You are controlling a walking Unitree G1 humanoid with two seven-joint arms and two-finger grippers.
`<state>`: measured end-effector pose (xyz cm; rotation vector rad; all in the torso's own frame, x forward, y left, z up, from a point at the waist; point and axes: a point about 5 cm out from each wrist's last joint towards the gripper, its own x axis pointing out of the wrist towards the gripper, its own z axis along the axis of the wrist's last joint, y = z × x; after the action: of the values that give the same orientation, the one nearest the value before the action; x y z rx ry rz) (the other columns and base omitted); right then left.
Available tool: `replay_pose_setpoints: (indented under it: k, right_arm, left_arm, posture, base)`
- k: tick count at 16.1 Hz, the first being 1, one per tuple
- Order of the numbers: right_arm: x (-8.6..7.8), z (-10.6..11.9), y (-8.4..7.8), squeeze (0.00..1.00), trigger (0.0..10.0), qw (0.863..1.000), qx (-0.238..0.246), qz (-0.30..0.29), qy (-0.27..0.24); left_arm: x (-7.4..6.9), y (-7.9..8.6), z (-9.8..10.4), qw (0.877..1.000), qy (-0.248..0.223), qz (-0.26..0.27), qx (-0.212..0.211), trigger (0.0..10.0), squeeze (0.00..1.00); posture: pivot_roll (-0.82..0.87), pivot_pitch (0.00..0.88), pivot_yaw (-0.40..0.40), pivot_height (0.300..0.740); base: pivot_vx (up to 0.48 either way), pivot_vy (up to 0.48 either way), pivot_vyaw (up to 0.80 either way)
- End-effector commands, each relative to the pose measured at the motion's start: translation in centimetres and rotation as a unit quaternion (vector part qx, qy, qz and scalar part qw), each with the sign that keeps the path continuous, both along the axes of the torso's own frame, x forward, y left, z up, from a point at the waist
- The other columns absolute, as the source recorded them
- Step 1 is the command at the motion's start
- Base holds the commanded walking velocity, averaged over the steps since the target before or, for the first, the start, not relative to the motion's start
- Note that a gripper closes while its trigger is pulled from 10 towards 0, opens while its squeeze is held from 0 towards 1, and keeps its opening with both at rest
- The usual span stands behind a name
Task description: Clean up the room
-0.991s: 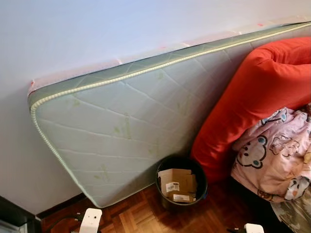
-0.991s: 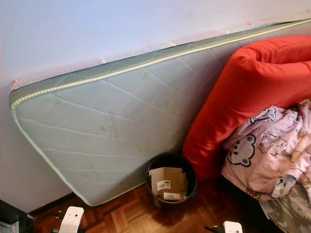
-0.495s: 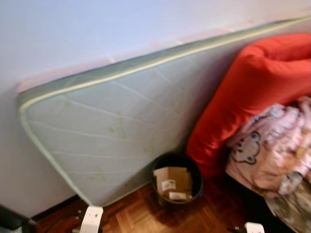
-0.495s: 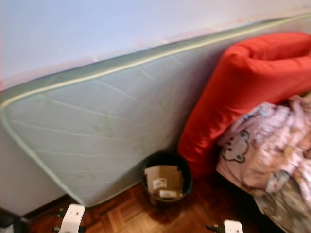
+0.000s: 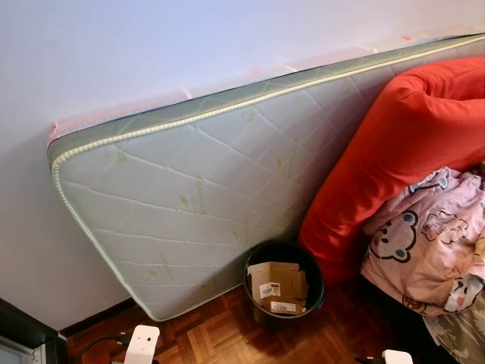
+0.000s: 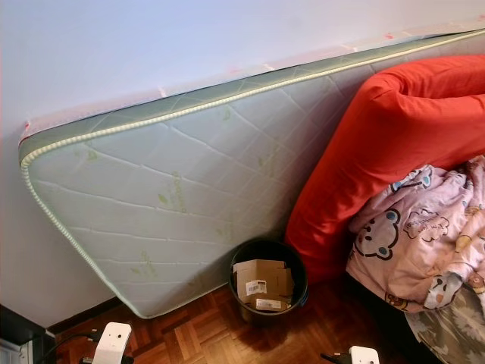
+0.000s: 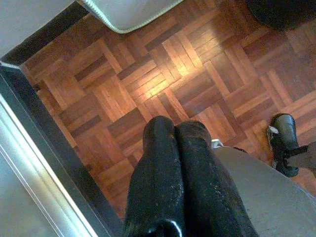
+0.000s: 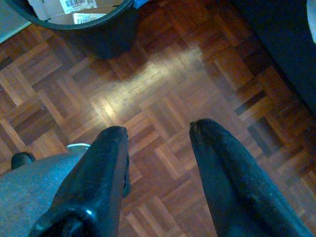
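Note:
A dark round bin stands on the parquet floor, with flattened cardboard boxes in it. It sits at the foot of a grey-green mattress that leans on the wall. To its right a big red cushion leans on the mattress, and a pink cartoon-print blanket lies heaped in front of it. My left gripper hangs shut over bare floor, holding nothing. Over the floor near the bin, my right gripper is open and empty.
The wall runs behind the mattress. A dark baseboard and a metal-edged frame lie at the far left. Parquet floor stretches in front of the bin. Dark bedding edges the floor on the right.
The camera swayed and blurred half a second ago, then came back to nearly the same view. Nothing in the room has moved.

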<state>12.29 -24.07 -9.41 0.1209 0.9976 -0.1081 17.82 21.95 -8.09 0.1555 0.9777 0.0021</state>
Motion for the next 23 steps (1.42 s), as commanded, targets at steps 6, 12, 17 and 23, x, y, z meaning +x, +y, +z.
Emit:
replay_pose_setpoints:
  k: [6, 12, 17, 23]
  right_arm:
    - [0.11, 0.16, -0.03, 0.00, 10.0, 0.999, 0.014, -0.017, -0.023]
    - [0.22, 0.06, 0.48, 0.00, 10.0, 0.999, 0.025, -0.030, -0.027]
    - [0.13, -0.06, 0.71, 0.00, 10.0, 0.999, 0.028, -0.038, -0.023]
    - [-0.09, -0.11, 0.54, 0.00, 10.0, 0.999, 0.025, -0.030, -0.015]
  left_arm:
    - [-0.22, 0.01, -0.11, 1.000, 0.006, -0.003, 0.001, 10.0, 0.00]
    - [-0.10, 0.40, 0.03, 1.000, 0.006, -0.010, 0.010, 10.0, 0.00]
    - [-0.12, 0.65, 0.08, 1.000, 0.005, -0.007, 0.013, 10.0, 0.00]
    - [-0.26, 0.45, -0.03, 1.000, 0.008, -0.008, 0.009, 10.0, 0.00]
  posture:
    - [-0.06, 0.000, -0.025, 0.740]
    - [-0.04, 0.000, 0.016, 0.740]
    - [-0.05, 0.000, 0.028, 0.740]
    - [-0.05, 0.000, 0.012, 0.740]
  base:
    - [0.000, -0.254, 0.00]
    - [0.000, -0.278, 0.00]
    - [0.000, -0.281, 0.00]
    - [0.000, -0.280, -0.53]
